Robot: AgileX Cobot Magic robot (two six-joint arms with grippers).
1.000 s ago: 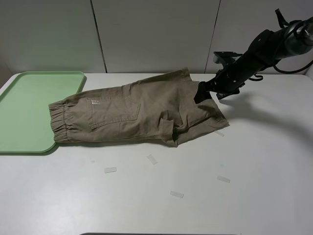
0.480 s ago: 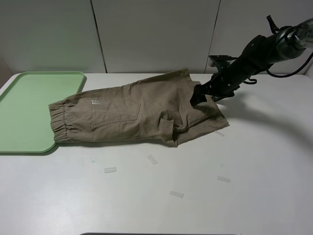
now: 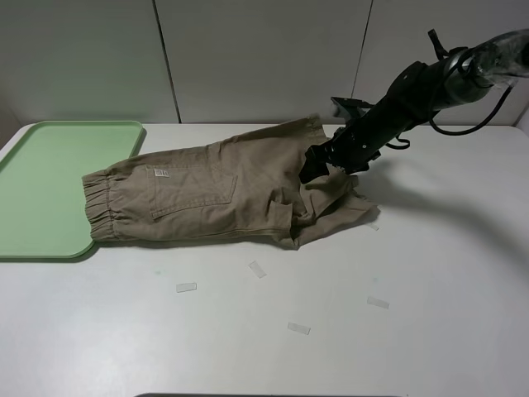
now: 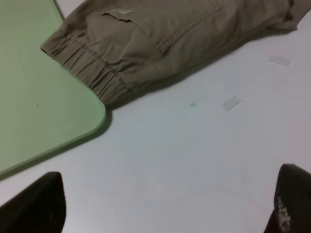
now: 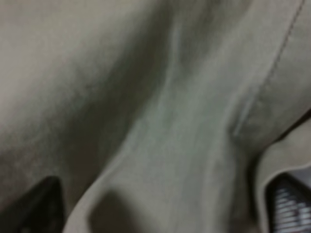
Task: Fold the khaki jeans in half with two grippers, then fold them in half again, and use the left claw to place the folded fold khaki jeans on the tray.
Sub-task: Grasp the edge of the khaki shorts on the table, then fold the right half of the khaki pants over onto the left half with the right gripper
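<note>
The khaki jeans (image 3: 215,186) lie flat across the table, with the elastic waistband at the left overlapping the edge of the mint-green tray (image 3: 50,190). My right gripper (image 3: 312,168) reaches in from the right and is down on the bunched leg end. In the right wrist view khaki cloth (image 5: 146,97) fills the frame and the two fingertips (image 5: 46,204) stand wide apart, pressed on it. My left gripper (image 4: 165,206) is open and empty above the bare table, near the waistband (image 4: 92,73) and the tray corner (image 4: 34,121). It is out of the high view.
Several small strips of clear tape lie on the white table in front of the jeans, such as one strip (image 3: 186,287) and another (image 3: 298,328); two tape strips (image 4: 231,103) show in the left wrist view. A pale panelled wall stands behind the table.
My right gripper has moved left over the leg end of the jeans. The cloth there has bunched up and its right corner has drawn in leftward. The waistband and tray have not moved.
</note>
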